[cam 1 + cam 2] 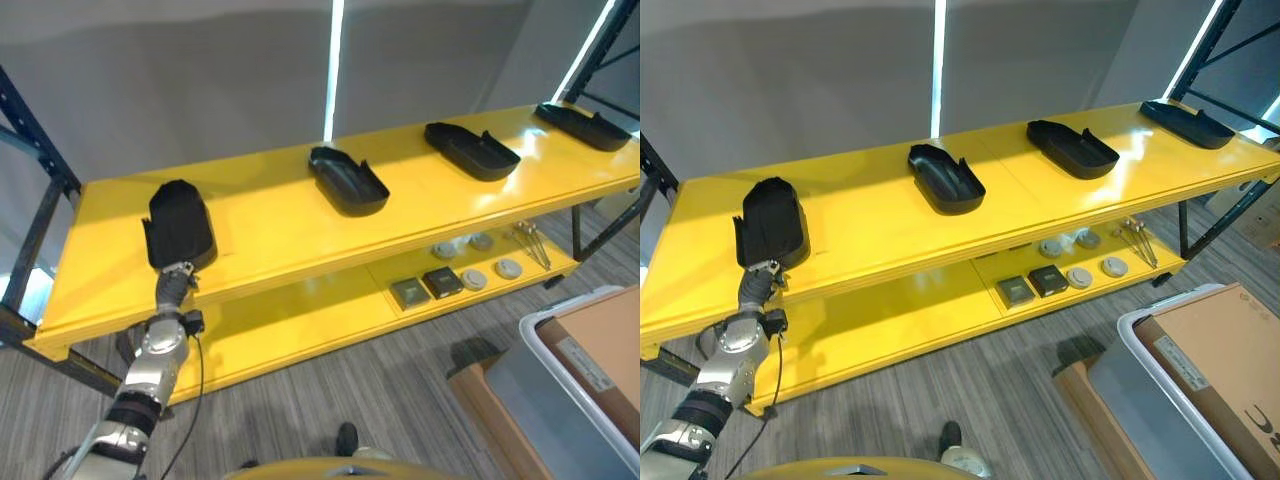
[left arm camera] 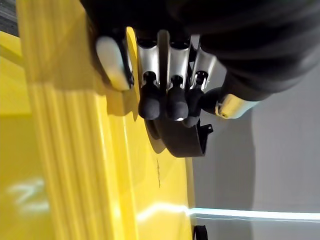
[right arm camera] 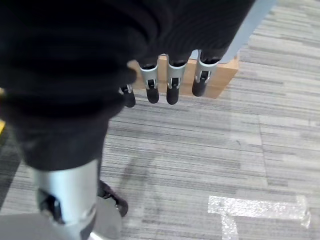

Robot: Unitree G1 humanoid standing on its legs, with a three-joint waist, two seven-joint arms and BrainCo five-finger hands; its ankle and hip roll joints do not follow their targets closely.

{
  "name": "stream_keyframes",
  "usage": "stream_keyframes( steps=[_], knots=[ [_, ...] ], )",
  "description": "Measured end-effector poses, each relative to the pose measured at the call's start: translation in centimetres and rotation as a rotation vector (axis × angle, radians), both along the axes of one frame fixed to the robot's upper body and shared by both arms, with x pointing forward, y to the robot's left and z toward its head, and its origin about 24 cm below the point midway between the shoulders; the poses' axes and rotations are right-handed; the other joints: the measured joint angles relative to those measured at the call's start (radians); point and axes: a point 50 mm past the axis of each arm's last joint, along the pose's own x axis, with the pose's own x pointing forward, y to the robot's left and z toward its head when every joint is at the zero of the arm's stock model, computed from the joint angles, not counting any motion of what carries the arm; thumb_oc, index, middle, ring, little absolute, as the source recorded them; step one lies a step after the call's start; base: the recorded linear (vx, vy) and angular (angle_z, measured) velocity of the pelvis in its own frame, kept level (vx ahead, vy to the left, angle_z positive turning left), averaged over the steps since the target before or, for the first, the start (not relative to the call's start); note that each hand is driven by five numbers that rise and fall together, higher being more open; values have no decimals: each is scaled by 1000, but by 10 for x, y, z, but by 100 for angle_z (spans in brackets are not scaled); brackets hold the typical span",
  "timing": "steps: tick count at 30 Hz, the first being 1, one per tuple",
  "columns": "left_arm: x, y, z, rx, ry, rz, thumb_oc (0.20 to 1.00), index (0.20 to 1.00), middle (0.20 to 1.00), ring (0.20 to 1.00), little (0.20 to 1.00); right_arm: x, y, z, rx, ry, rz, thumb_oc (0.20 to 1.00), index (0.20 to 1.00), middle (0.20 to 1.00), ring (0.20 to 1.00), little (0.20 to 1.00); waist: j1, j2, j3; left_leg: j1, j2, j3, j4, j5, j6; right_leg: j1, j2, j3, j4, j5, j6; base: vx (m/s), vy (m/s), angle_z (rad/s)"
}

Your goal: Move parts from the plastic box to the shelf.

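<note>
Nearest us, item one: our right hand (image 3: 170,82) is hanging over the floor with fingers straight and relaxed, carrying nothing, waiting its turn. Item two: our left hand (image 1: 176,277) is reaching up to the yellow shelf (image 1: 270,225), its fingers against the near end of a black part (image 1: 180,225); whether they are gripping it or merely touching we cannot tell. Items three to five: three more black parts (image 1: 347,180) are sitting well apart along the same shelf, spaced in a row. Item six: the plastic box (image 1: 560,385) is standing on a cardboard box at our right, within reach for refills.
</note>
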Motion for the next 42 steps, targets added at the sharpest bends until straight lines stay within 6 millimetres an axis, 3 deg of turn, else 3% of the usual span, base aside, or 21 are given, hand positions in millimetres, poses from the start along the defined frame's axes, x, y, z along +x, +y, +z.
stream_keyframes(
  steps=[2,3,4,7,8,9,10,11,18,25,35,42],
  knots=[
    [3,8,7,12,-17,14,200,200,200,200,200,0,-4,1,-12,0,2,1000,1000,1000,1000,1000,-6,-6,5,-2,-2,-3,0,-10,2,8,12,4,-46,-19,15,1,1,-8],
    [6,11,12,11,-33,23,200,200,200,200,200,3,-8,3,-22,-8,8,1000,1000,1000,1000,1000,0,3,13,-6,9,-4,-1,-14,6,12,19,3,-66,-25,25,7,2,-33],
    [15,11,24,-5,-78,29,200,200,200,200,200,14,-12,6,-32,-31,12,1000,1000,1000,1000,1000,12,33,31,-20,44,1,-1,28,-7,-1,37,0,-12,-33,4,9,2,-17],
    [20,6,37,-19,-129,5,200,200,200,200,200,-1,-11,4,-31,3,3,1000,1000,1000,1000,1000,-8,5,31,-12,30,-13,1,15,-27,-14,23,-3,23,-61,5,3,-1,12],
    [21,3,46,-22,-156,-10,200,200,200,200,200,2,-12,4,-33,-3,5,1000,1000,1000,1000,1000,-1,13,33,-14,22,-15,6,10,-13,-8,22,0,-7,-64,11,-4,-1,-9],
    [23,-1,56,-35,-198,-25,200,200,200,200,200,6,-17,7,-45,-15,12,1000,1000,1000,1000,1000,10,46,43,-21,45,-23,-1,-12,7,8,38,-9,-28,-65,23,-4,1,-20],
    [26,-4,64,-47,-228,-39,200,200,200,200,200,17,-18,9,-49,-41,16,1000,1000,1000,1000,1000,15,71,55,-30,66,-17,-1,20,-13,1,53,-16,-12,-65,12,0,0,0],
    [26,-13,78,-66,-283,-83,200,200,200,200,200,11,-14,6,-37,-25,7,1000,1000,1000,1000,1000,15,57,60,-26,58,-23,-1,32,-23,1,34,-19,36,-74,-14,0,5,15],
    [22,-30,100,-88,-347,-189,200,200,200,200,200,5,-17,7,-50,-12,11,1000,1000,1000,1000,1000,26,68,65,-7,49,-43,-1,26,-32,71,41,-19,-68,-28,-20,-8,3,2],
    [13,-27,85,-92,-271,-196,200,200,200,200,200,3,-13,6,-39,-15,19,1000,1000,1000,1000,1000,35,66,64,19,17,-44,1,18,-23,87,16,-4,-68,-2,-20,1,0,2],
    [10,-24,69,-96,-198,-194,200,200,200,200,200,5,-12,6,-37,-21,22,1000,1000,1000,1000,1000,44,68,62,37,13,-44,-1,1,-17,110,8,-6,-68,-18,-2,0,0,0],
    [3,-32,61,-134,-185,-291,200,200,200,200,200,3,-12,6,-38,-17,20,1000,1000,1000,1000,1000,45,74,57,33,13,-44,-1,1,-17,109,7,-6,-68,-17,-2,0,0,0]
  ],
)
